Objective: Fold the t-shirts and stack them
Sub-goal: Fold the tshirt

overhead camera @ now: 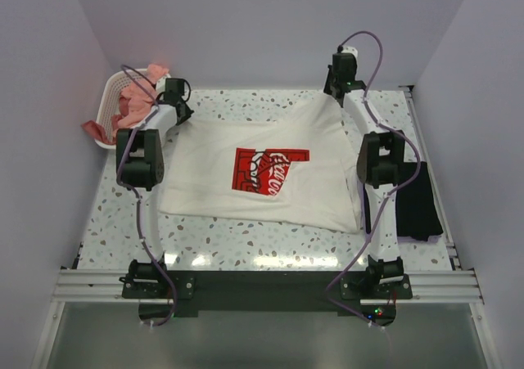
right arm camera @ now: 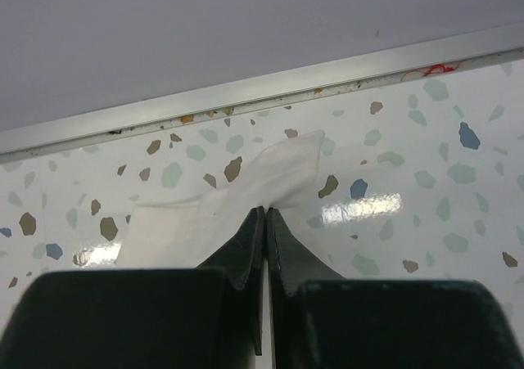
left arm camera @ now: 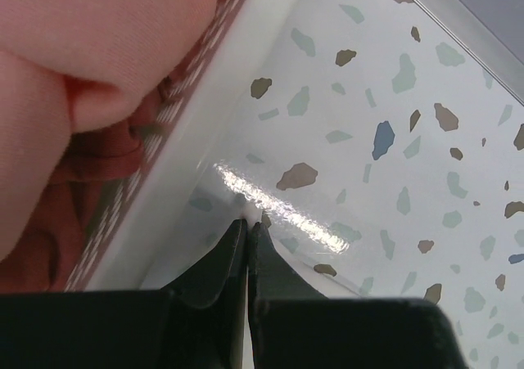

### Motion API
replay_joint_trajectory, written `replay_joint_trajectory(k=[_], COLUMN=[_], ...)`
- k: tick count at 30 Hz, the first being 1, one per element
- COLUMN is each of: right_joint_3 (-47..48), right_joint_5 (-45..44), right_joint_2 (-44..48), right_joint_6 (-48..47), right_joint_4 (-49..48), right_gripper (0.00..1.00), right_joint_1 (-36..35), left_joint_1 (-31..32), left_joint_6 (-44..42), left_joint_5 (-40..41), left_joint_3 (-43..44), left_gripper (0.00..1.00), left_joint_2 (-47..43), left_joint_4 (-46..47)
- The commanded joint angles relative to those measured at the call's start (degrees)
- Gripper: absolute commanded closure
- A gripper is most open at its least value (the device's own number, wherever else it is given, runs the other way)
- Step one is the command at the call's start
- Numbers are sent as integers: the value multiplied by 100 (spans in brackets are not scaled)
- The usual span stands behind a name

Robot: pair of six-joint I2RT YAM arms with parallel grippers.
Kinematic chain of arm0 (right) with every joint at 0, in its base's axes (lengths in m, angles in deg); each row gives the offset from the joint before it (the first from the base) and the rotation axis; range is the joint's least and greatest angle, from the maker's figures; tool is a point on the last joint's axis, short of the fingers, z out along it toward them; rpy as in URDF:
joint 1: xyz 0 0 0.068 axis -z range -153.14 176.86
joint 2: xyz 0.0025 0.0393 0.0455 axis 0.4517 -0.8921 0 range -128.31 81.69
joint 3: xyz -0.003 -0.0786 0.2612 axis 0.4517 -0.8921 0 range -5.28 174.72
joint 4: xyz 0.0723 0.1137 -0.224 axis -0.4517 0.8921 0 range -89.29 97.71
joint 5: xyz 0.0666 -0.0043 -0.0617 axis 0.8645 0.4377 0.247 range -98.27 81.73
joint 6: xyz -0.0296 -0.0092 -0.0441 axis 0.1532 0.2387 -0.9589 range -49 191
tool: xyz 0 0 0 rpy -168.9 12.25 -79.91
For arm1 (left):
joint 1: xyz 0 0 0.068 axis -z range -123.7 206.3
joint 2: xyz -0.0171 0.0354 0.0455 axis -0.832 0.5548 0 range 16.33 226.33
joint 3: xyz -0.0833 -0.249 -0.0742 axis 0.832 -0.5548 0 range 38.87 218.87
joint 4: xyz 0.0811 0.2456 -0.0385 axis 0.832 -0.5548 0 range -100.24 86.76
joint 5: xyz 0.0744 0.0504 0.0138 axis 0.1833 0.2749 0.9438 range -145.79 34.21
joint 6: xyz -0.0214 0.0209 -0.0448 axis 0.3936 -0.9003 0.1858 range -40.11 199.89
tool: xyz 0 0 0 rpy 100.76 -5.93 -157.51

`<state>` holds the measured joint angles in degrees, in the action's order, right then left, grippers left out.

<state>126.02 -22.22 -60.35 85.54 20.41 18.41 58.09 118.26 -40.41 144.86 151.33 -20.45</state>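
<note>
Speckled desk (overhead camera: 246, 246): near edge in plain view, crossed only in places by my arms.

White t-shirt (overhead camera: 246, 140) with red print lies spread across the desk's middle. Its right edge is covered by my right arm, and the print is creased and hard to read.

Black t-shirt (overhead camera: 417, 205) lies at the desk's right edge, partly hidden behind the right arm.

Basket (overhead camera: 110, 99) sits at the far left corner. Pink t-shirts (overhead camera: 135, 103) are bunched inside, one hanging over the rim.

Right hand (right arm camera: 266, 211): closed, pinching a far corner of the white t-shirt.

Left hand (left arm camera: 247, 223): fingers pressed together beside the basket wall. I cannot make out any cloth between them.
</note>
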Motion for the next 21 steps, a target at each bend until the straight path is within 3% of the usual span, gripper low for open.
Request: replay_joint_trajectory(k=[1, 11, 21], right_joint_3=[-78, -922, -914], right_joint_5=[-46, -64, 121], right_joint_2=[580, 1117, 1292], right_joint_6=[48, 128, 207], right_joint_4=[-177, -371, -239], right_gripper=[100, 100, 100], right_joint_1=[98, 151, 159], left_joint_1=[-178, -433, -547], left_joint_6=[56, 66, -66], left_joint_5=[-52, -395, -615], left_joint_3=[-70, -255, -176], left_gripper=[100, 100, 100], left_joint_2=[-518, -773, -756], left_joint_4=[200, 394, 377])
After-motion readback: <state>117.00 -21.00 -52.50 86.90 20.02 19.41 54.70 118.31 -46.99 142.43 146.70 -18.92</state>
